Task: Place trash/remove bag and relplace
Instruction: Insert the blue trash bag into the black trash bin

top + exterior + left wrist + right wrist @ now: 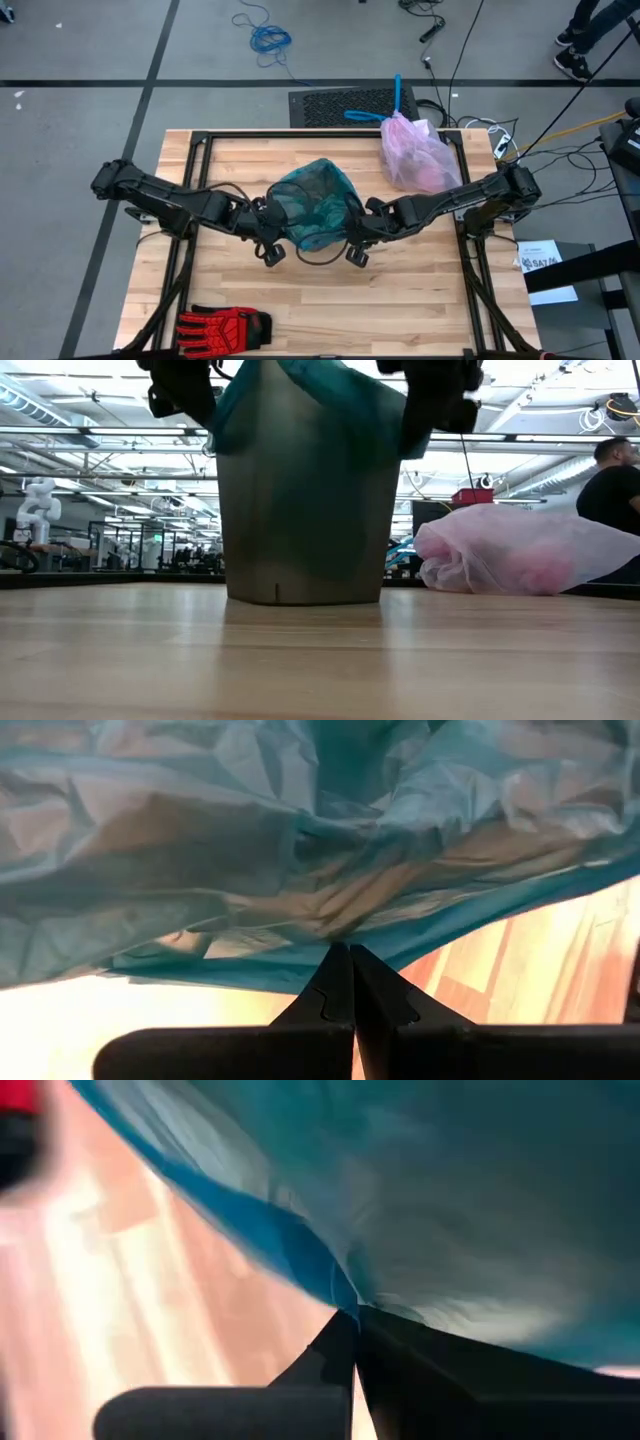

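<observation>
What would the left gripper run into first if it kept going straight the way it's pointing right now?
The teal bag. The left gripper is shut with its tips at that bag's edge, and its wrist view shows the plastic filling the way ahead. The bin probably lies just behind it, though depth is unclear.

Thin translucent plastic bag (415,152), wooden table (400,300)

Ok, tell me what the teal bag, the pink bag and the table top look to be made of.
Teal bag: thin translucent plastic film, glossy; it crinkles and light passes through.
Pink bag: also thin plastic film, paler and cloudy, wrinkled, with blue drawstrings.
Table top: apparently light wooden boards, smooth satin finish; plank seams and grain show.
</observation>
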Available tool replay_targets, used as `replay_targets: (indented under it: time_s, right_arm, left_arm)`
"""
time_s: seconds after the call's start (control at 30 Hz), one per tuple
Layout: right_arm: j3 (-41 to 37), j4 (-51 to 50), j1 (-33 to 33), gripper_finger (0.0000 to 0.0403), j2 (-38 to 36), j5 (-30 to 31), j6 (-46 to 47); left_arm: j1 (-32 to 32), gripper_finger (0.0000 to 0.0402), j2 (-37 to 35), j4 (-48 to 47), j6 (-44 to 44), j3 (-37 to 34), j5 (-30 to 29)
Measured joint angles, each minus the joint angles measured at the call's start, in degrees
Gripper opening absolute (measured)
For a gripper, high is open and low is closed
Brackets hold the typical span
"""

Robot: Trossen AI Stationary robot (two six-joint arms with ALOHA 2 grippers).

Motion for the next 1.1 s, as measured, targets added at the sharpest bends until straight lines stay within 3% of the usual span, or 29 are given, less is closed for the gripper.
replay_targets:
  time_s: [0.17, 0.63, 0.93, 1.1]
  right_arm:
    - [2.35, -0.59, 0.99, 0.0012, -1.71, -1.66, -0.11]
    - [10.63, -1.23, 1.15, 0.0113, -3.31, -6.22, -4.00]
    - [15.35, -1.79, 0.95, 0.0103, -3.35, -6.22, -6.27]
    - [15.35, -8.50, 0.82, 0.0081, -2.04, -5.92, -8.25]
  left_arm:
    - [-0.04, 0.0000, 0.70, 0.03, -0.02, 0.00, -0.82]
    - [-0.72, 0.0000, 0.95, 3.06, 0.32, -2.34, -2.70]
    - [-1.18, 0.0000, 0.94, 7.64, -0.10, -5.94, -0.20]
    - [-1.18, 0.0000, 0.75, 7.62, -0.11, -5.97, -0.22]
